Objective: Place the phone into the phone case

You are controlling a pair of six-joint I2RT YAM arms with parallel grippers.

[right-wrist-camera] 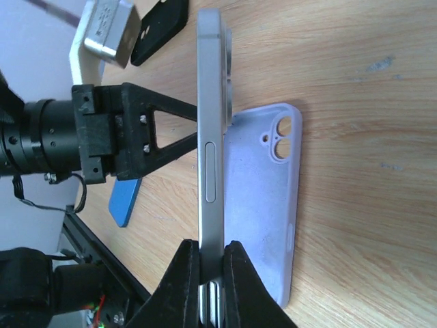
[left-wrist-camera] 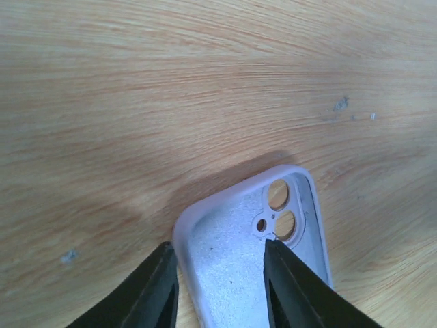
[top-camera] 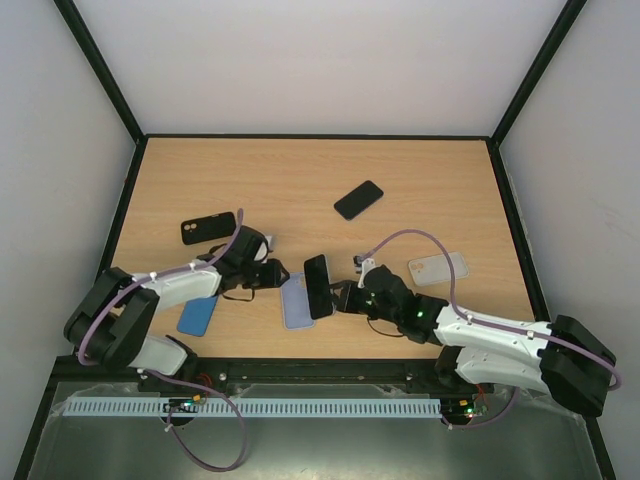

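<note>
The right claw clamps the stiff, probably slippery phone across its flat faces, on edge beside the flexible-looking lilac case. The left claw is part-open astride its rim.

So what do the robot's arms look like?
The left arm and right arm have white tube links and chunky black joints. A thin purple cable loops along each. The right arm has a tiny green light. The left tool and right tool each end in two black, wedge-shaped fingers.
</note>
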